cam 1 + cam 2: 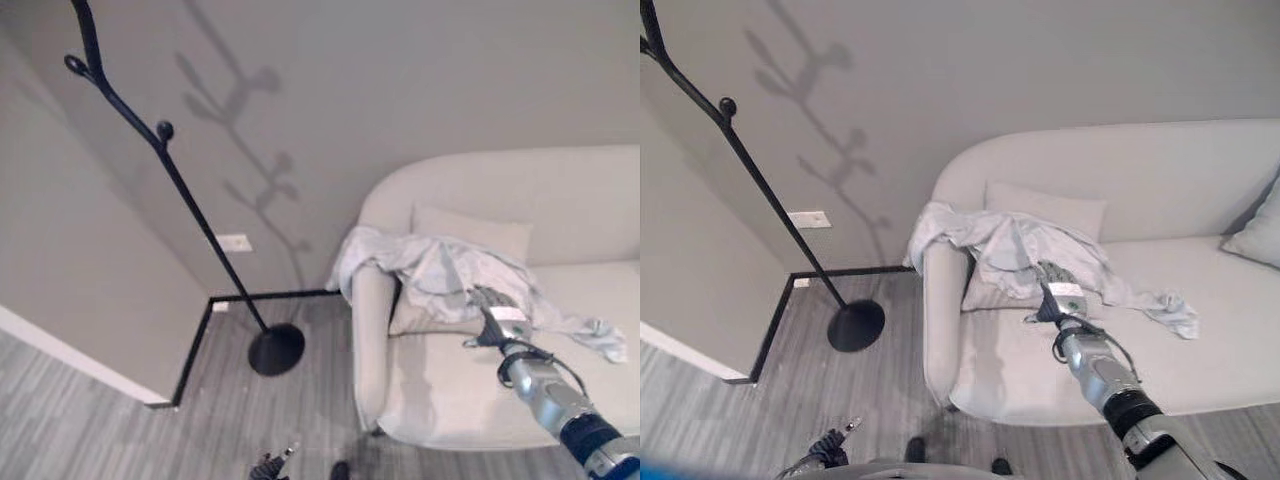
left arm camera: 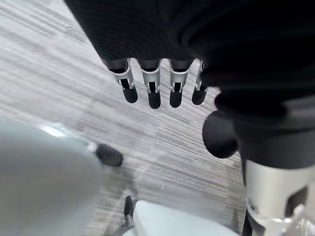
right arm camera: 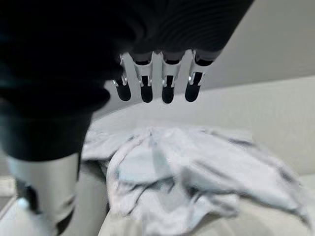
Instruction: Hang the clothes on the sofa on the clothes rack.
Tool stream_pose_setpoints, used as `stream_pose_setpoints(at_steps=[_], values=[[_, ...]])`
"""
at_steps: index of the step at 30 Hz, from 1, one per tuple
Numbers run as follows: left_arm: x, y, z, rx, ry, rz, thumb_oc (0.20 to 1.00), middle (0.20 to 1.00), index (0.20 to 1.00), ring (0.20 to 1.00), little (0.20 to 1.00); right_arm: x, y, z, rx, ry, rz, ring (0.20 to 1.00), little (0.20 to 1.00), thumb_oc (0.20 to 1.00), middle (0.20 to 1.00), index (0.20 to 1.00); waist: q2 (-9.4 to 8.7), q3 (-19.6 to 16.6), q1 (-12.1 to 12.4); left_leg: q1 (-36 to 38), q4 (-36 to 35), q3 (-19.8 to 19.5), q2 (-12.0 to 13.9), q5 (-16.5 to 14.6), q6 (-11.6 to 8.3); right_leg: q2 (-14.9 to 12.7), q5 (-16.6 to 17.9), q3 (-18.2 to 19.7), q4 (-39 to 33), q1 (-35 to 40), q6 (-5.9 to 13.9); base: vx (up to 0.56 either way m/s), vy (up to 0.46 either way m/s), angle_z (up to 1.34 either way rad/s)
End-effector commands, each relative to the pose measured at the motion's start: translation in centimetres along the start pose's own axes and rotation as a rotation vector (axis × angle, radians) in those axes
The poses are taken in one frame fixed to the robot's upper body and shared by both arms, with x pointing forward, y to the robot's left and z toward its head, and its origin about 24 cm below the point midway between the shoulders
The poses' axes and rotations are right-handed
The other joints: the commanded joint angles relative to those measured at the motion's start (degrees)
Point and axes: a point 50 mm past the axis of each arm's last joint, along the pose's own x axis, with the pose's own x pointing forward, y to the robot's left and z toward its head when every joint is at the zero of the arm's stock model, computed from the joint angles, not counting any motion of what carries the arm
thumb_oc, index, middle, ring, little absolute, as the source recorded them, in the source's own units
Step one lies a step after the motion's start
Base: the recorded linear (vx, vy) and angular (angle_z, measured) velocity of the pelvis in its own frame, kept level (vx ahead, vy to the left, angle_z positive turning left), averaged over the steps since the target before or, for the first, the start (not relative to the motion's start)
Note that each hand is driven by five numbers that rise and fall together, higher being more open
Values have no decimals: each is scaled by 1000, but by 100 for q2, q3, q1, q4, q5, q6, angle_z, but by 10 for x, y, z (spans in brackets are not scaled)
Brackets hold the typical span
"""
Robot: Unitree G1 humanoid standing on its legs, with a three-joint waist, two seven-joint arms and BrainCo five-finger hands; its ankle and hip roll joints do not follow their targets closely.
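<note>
A pale blue-grey shirt lies crumpled over the left armrest and seat of a cream sofa. My right hand reaches over the seat to the shirt's near edge. In the right wrist view its fingers are straight and open, with the shirt spread just beyond them and nothing held. The clothes rack, a black leaning pole with knobbed branches and a round base, stands on the floor left of the sofa. My left hand hangs low over the grey floor with open, straight fingers.
A cream cushion leans on the sofa back behind the shirt, and a grey cushion sits at the far right. A wall corner with a white skirting juts out at the left. A socket is on the wall behind the rack.
</note>
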Motion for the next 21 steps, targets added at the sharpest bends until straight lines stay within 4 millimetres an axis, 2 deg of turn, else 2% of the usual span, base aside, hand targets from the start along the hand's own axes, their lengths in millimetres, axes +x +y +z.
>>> stream_pose_setpoints(at_steps=[1, 5, 7, 12, 16, 19, 21], values=[[0, 12, -1, 51, -6, 46, 1000, 1000, 1000, 1000, 1000, 36, -37, 5, -93, -3, -156, 1000, 1000, 1000, 1000, 1000, -364, -8, 345, -445, 20, -142, 153, -12, -44, -242, -198, 199, 35, 377, 209, 85, 48, 17], [0, 19, -4, 32, 7, 64, 1000, 1000, 1000, 1000, 1000, 44, -45, -2, -184, 19, -168, 1000, 1000, 1000, 1000, 1000, -413, 53, 478, -526, 20, -162, 131, -23, -23, -246, -185, 174, 28, 263, 239, 49, 11, 24], [0, 25, -4, 3, 14, 84, 1000, 1000, 1000, 1000, 1000, 52, -56, -14, -267, 69, -192, 1000, 1000, 1000, 1000, 1000, -434, 176, 610, -796, 44, -250, 119, 7, -16, -194, -167, 119, 28, 29, 240, -44, -24, 20], [0, 29, -1, -47, 8, 107, 1000, 1000, 1000, 1000, 1000, 62, -71, -18, -308, 99, -233, 1000, 1000, 1000, 1000, 1000, -437, 314, 711, -1137, 103, -348, 103, 51, -14, -127, -148, 95, 28, -255, 234, -47, -15, 8], [3, 27, 15, -83, -37, 108, 1000, 1000, 1000, 1000, 1000, 77, -83, -12, -353, 118, -255, 1000, 1000, 1000, 1000, 1000, -432, 582, 907, -1639, 352, -491, 44, 47, -11, -75, -104, 110, 28, -609, 229, -33, -10, 3], [4, 27, 21, -89, -55, 113, 1000, 1000, 1000, 1000, 1000, 81, -86, -8, -386, 114, -256, 1000, 1000, 1000, 1000, 1000, -429, 647, 955, -1829, 503, -522, 22, 19, -15, -78, -82, 101, 28, -717, 226, -10, 5, 5], [5, 22, 32, -97, -91, 100, 1000, 1000, 1000, 1000, 1000, 87, -90, -7, -424, 145, -258, 1000, 1000, 1000, 1000, 1000, -406, 712, 1039, -2056, 685, -567, -19, -36, -15, -91, -50, 113, 28, -857, 225, 7, 16, 6]])
